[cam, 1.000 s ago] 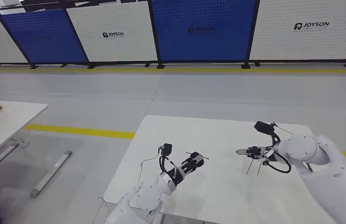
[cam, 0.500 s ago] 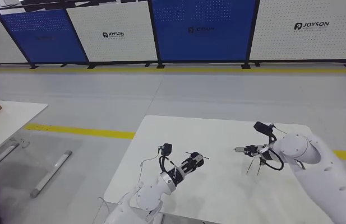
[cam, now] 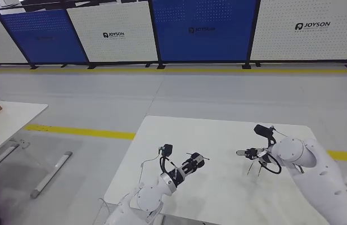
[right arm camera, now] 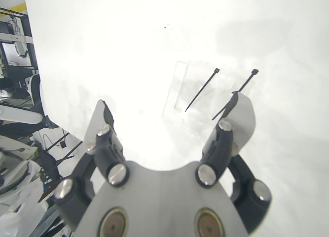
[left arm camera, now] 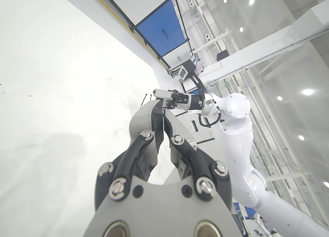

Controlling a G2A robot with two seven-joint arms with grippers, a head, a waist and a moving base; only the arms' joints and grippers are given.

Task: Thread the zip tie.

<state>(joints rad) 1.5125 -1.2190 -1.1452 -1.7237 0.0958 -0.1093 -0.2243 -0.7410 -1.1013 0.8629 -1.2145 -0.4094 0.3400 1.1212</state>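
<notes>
White table (cam: 179, 132), the largest item, lay beneath both arms. Left gripper (left arm camera: 162, 109) stood clenched, its pads pressed together on a thin black zip tie (cam: 189, 153), which crossed the fingertips and stuck out to either side of them. Right gripper (right arm camera: 172, 102), well apart from the left one and pointing toward it, hung released above the table with its fingers spread wide. Clear tray (right arm camera: 180, 86), hard to make out against the white surface, lay just beyond and below those spread fingers. Two more ties rested on it side by side, far from the left gripper. Seen from the right wrist, the first loose tie (right arm camera: 203, 89) lay in the gap between the fingers. The second loose tie (right arm camera: 248, 78) had its middle partly hidden behind one fingertip, and whether that finger touched it could not be told.
</notes>
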